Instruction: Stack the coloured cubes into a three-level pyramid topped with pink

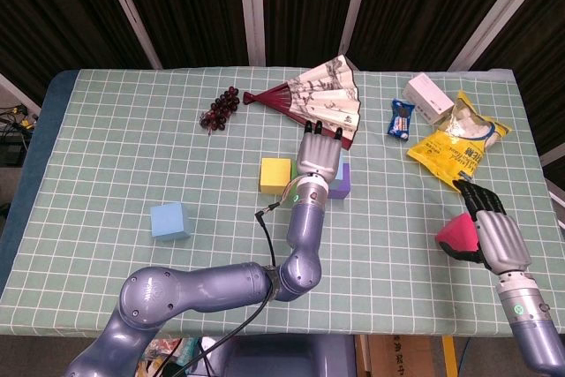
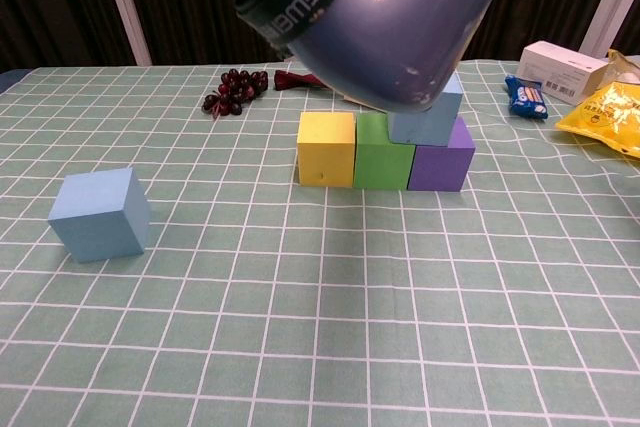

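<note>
A yellow cube (image 2: 326, 149), a green cube (image 2: 380, 159) and a purple cube (image 2: 440, 161) stand in a row mid-table. A light blue cube (image 2: 428, 119) sits on top, across the green and purple ones, and my left hand (image 1: 318, 158) reaches over it, open. From the head view the hand hides most of that cube and the green one. A second light blue cube (image 1: 169, 221) lies alone to the left (image 2: 100, 214). My right hand (image 1: 491, 229) holds the pink cube (image 1: 455, 234) near the table's front right edge.
At the back are a bunch of dark grapes (image 1: 220, 109) and a folding fan (image 1: 320, 94). The back right holds a blue packet (image 1: 403, 119), a white box (image 1: 429, 97) and a yellow snack bag (image 1: 459, 141). My left arm (image 2: 370, 17) fills the top of the chest view.
</note>
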You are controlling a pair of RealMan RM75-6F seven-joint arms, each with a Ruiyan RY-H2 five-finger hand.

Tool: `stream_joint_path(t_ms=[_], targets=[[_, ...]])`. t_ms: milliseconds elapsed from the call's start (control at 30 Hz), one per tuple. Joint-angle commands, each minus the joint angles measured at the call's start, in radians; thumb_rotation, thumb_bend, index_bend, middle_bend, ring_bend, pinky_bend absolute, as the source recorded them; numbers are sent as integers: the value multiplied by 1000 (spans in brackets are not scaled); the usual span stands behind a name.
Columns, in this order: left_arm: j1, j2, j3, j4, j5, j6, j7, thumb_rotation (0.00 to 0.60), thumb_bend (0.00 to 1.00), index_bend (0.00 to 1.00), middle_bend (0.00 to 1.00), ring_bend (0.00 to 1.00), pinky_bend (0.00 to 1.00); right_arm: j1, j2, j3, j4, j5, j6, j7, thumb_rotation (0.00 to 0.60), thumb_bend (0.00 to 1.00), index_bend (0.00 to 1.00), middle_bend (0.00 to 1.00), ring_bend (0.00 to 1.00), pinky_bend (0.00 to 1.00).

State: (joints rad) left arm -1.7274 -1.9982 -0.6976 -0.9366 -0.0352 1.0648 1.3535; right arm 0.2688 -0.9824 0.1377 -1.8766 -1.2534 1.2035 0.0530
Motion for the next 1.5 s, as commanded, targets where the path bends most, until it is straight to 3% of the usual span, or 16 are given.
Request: stream_joint_path(t_ms=[33, 300, 667, 900, 1300, 1500], targets=[[0, 0, 0, -2, 0, 3, 2, 600, 337, 0, 363, 19, 0, 0, 0, -1, 0, -1, -1, 0, 600, 236, 0, 84, 0, 0], [2, -2, -1, -1, -6, 9, 12, 600, 337, 0, 343, 19, 0, 0, 0, -1, -1, -3, 0, 1, 600, 235, 0, 84, 0, 0], [8, 1, -2, -10, -10, 10, 22, 600, 244, 0, 99, 8, 0, -1, -1, -1, -1, -3, 0, 3, 600, 236, 0, 84, 0, 0], [23, 19, -7, -49, -9, 12, 10, 600, 193, 0, 68, 4, 0, -1, -3, 0, 2, -5, 3, 4, 600, 236, 0, 84, 0, 0], [90, 105, -9, -215, -2, 63, -32, 600, 125, 0, 57, 0, 0, -3, -1, 1, 1, -8, 8, 4, 600, 235, 0, 84, 0, 0], [177, 195, 26, -399, 54, 138, -90, 600, 125, 0, 59, 0, 0, -4, 2, 6, 0, -8, 16, 8, 600, 235, 0, 84, 0, 0]])
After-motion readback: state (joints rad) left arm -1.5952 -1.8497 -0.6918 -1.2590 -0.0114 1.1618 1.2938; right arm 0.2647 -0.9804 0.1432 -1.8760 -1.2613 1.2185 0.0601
